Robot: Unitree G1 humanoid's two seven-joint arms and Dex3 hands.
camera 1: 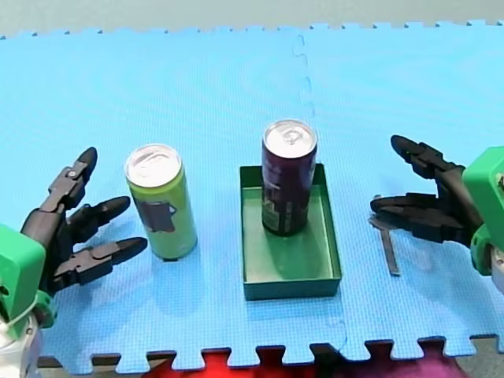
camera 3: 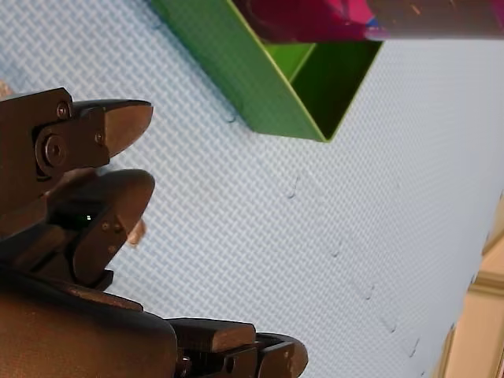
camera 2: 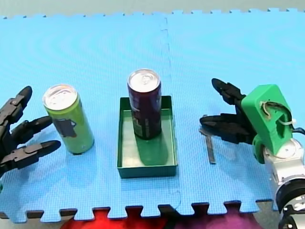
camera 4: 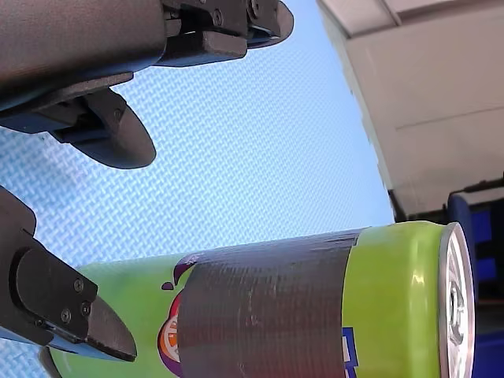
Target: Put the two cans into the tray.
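I stand at the near edge of the bench [camera 1: 220,87], which is covered with a blue foam mat. The green tray [camera 1: 291,279] lies close to this near edge, about in the middle of it. The dark purple can [camera 1: 288,177] stands upright inside the tray, in its far half, and the near half of the tray floor is bare.

The green can [camera 1: 161,201] stands upright on the mat to the left of the tray. It is not in the tray, and a strip of bare mat separates the two.

My left hand [camera 1: 75,228] is near the near left corner of the bench. Its fingers are not curled and it holds nothing. The fingertips are just beside the green can, and I see a small gap between them and the can. In the second wrist view the can's side with a dark tape patch [camera 4: 260,307] is near the black fingers [camera 4: 102,134], with blue mat between.

My right hand [camera 1: 429,201] is near the right edge, uncurled and holding nothing. Bare mat lies between it and the right wall of the tray. A thin grey strip [camera 1: 387,250] lies flat on the mat beside its fingertips. The far half of the bench is free.
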